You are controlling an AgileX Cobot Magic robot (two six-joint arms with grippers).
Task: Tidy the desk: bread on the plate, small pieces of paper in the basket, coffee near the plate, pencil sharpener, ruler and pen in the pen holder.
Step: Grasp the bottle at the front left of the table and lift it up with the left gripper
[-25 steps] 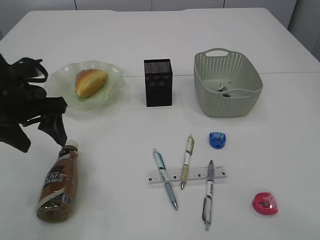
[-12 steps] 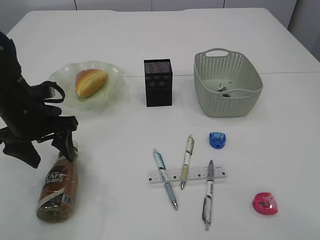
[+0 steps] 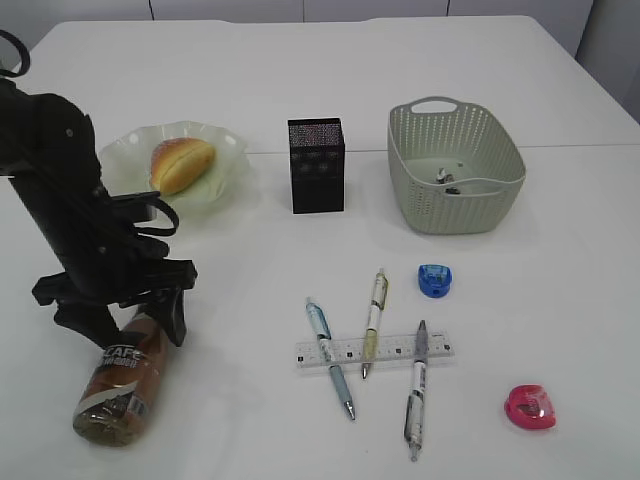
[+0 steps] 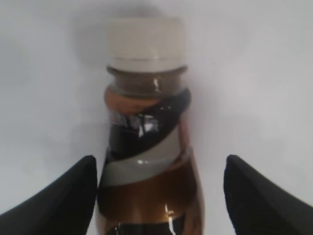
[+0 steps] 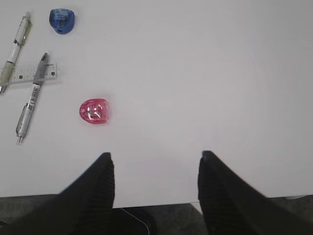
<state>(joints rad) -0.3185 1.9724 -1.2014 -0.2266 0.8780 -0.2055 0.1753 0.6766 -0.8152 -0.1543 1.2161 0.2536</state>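
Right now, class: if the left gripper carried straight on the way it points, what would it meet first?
Most likely the coffee: the left gripper is open, one finger on each side of the lying bottle, though the remaining gap is unclear.

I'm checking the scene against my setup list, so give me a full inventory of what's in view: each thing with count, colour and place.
desk: one, white, under everything.
plate: one, pale green, wavy rim, far left.
bread: one, golden brown, on the plate.
pen holder: one, black mesh, far centre.
basket: one, pale green, far right.
pieces of paper: small wads inside the basket; count unclear.
coffee: one, brown bottle, white cap, lying near left.
pens: three, lying across the ruler, near centre.
ruler: one, clear, under the pens.
pencil sharpeners: two, blue right of the pens, pink near right.
left gripper: black, open, straddling the coffee.
right gripper: black, open, above the desk's near right edge.
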